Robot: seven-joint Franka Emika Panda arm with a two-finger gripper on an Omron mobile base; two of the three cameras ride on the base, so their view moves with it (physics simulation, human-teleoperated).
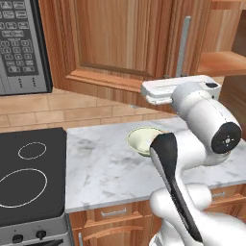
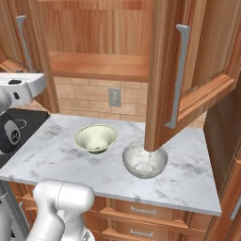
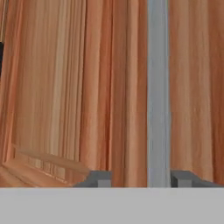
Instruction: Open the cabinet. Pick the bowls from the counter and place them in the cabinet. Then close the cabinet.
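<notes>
The work is in the opening step. The right door of the cabinet (image 2: 188,61) already stands swung out over the counter (image 2: 52,150), and the shelf behind it is bare. The left door (image 1: 115,43) hangs partly ajar. In the hand view the end effector (image 3: 140,179) sits up against that door, with the long silver handle (image 3: 157,87) running straight up between its two fingertips (image 3: 99,179). The tips stand on either side of the bar, but whether they have clamped it or merely bracket it I cannot tell.

Both bowls wait on the counter, untouched. The cream-green bowl (image 2: 96,138) sits about the middle of the slab, closer to the back edge. The speckled bowl (image 2: 145,160) rests just beside it toward the right end, directly under the lower corner of the open right door.

My judgement: the next move calls for a firm hold on the handle, then a pull along the door's arc so the bar does not slip out. After that, the speckled bowl looks awkward to reach from above, since the open door overhangs it.
</notes>
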